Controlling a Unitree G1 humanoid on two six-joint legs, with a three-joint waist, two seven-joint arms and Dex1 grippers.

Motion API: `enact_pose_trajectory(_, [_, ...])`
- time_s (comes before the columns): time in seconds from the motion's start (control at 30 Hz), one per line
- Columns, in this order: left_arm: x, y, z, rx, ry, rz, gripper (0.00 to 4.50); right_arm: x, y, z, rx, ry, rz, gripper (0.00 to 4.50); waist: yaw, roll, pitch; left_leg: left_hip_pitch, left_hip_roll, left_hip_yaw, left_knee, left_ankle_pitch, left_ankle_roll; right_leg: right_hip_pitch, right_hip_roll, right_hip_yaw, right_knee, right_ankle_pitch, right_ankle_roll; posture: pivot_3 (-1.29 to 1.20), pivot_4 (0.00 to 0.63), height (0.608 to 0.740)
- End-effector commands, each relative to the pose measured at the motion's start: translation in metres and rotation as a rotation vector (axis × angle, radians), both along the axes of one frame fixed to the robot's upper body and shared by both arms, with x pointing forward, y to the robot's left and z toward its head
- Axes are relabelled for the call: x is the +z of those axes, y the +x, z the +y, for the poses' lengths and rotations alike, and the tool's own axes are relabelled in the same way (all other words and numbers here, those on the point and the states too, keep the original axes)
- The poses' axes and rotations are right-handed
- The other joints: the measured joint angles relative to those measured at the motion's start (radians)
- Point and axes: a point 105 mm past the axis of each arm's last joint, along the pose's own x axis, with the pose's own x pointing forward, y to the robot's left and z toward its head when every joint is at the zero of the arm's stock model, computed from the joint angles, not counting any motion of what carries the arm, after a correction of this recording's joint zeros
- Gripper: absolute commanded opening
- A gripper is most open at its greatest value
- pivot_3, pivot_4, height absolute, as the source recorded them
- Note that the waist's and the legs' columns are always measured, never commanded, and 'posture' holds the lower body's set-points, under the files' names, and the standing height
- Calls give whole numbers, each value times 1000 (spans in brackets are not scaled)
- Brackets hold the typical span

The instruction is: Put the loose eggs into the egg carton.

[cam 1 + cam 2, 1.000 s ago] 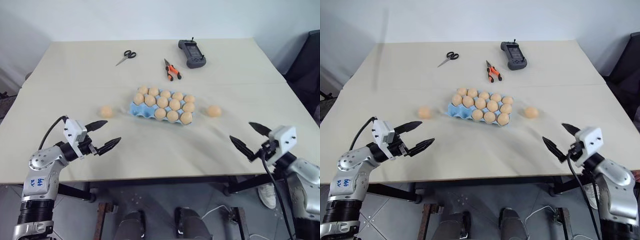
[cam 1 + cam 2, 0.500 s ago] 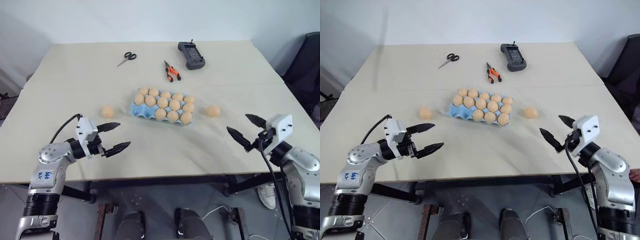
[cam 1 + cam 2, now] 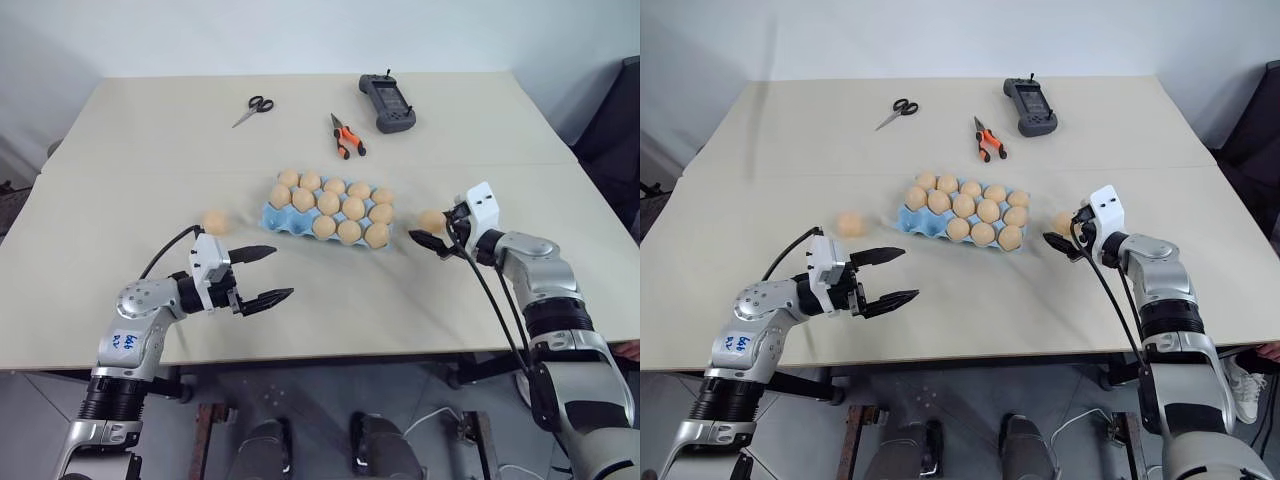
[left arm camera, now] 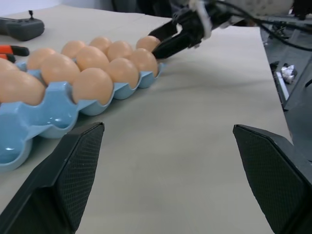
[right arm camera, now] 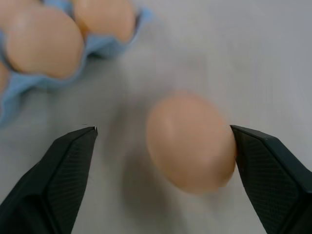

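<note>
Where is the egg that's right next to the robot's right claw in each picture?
Left eye view: the loose egg lies on the table right of the egg carton, at the right claw.
Right eye view: right of the carton.
Left wrist view: far end, past the carton.
Right wrist view: between the open claw fingers.
Shared landmark: the carton.

We see a wide beige table (image 3: pixel 300 300) with a seam running across it. Near its middle lies the light blue egg carton (image 3: pixel 275 216), its pockets holding eggs. One loose egg (image 3: pixel 214 222) rests on the table to the carton's left, another loose egg (image 3: pixel 431 221) to its right. Farther back lie scissors (image 3: pixel 252 109), orange-handled pliers (image 3: pixel 346 137) and a dark handheld controller (image 3: pixel 387 102).
</note>
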Motion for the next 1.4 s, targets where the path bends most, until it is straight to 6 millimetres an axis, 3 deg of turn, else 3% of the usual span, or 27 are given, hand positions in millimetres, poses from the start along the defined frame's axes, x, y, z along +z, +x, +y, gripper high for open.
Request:
enact_pose_trajectory(0.03, [8,-3,3,16,-3,-43,4500,8,5,-4,9,-16,-36,4059,-1,0,0,0,0,1,3,-2,2,0,-1,0,0,1,1,0,150,740])
enact_pose_trajectory(0.13, [7,-3,5,21,-3,-42,4500,14,9,-4,3,4,-79,3164,-4,0,0,0,-1,3,7,-7,11,2,-2,0,-1,3,4,0,150,740])
enact_pose_trajectory(0.33, [8,-2,8,41,-6,-52,4500,18,7,7,76,-6,-141,1059,-4,0,0,2,1,4,7,-7,8,2,-5,0,-2,4,2,0,150,740])
enact_pose_trajectory(0.53, [8,-2,21,104,-14,-57,4500,19,0,23,184,-34,-172,1059,-7,0,0,2,3,5,7,-7,6,1,-4,0,0,3,2,0,150,740])
enact_pose_trajectory(0.67, [6,-3,27,127,-9,-52,4500,18,-1,23,187,-12,-152,1059,-6,0,0,2,3,6,7,-8,7,1,-4,0,0,3,2,0,150,740])
enact_pose_trajectory(1.0, [6,-4,34,159,-3,-56,4500,29,-1,21,193,-22,-175,4433,-5,0,0,2,3,6,7,-11,2,0,-5,0,-2,3,1,0,150,740])
enact_pose_trajectory(1.4, [7,-1,34,160,-3,-57,4500,36,13,33,215,-218,-233,4474,-21,0,0,2,4,9,7,-11,3,-1,-5,0,-1,3,1,0,150,740])
